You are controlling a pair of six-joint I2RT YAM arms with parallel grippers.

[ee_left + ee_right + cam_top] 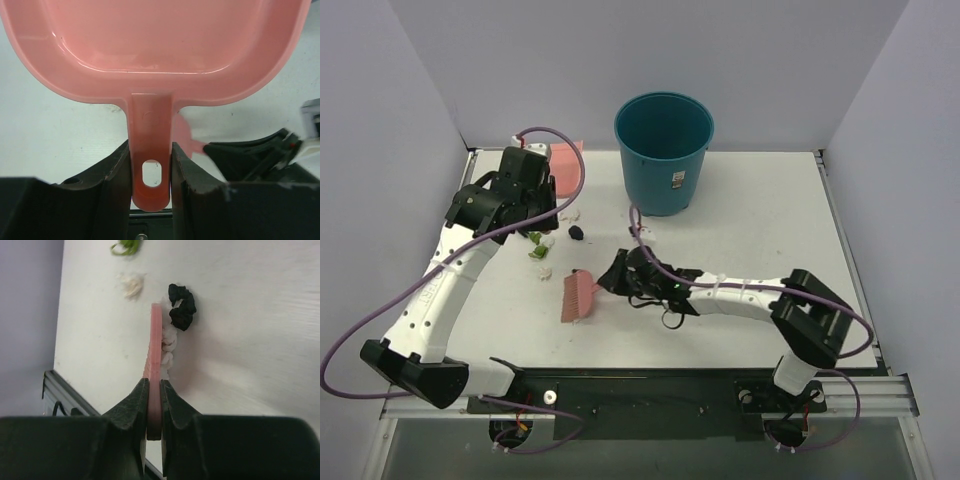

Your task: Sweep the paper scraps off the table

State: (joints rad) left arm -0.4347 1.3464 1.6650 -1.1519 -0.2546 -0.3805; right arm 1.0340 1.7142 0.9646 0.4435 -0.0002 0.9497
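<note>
Paper scraps (539, 252) lie on the table (750, 230) between the two grippers. The left gripper (150, 151) is clamped on the dustpan (165, 45) by its handle. The right gripper (154, 385) pinches the brush (156, 340); a white scrap (169, 342) touches its side beyond the jaws, and a black scrap (181, 306) sits just past that.

The left arm (450, 280) is stretched forward from its base toward the far left. The left gripper (150, 165) is clamped on a dustpan handle (150, 135). The right arm (750, 295) is bent at the elbow and laid low toward the left. The right gripper (154, 390) is closed tight on a brush (156, 340).
</note>
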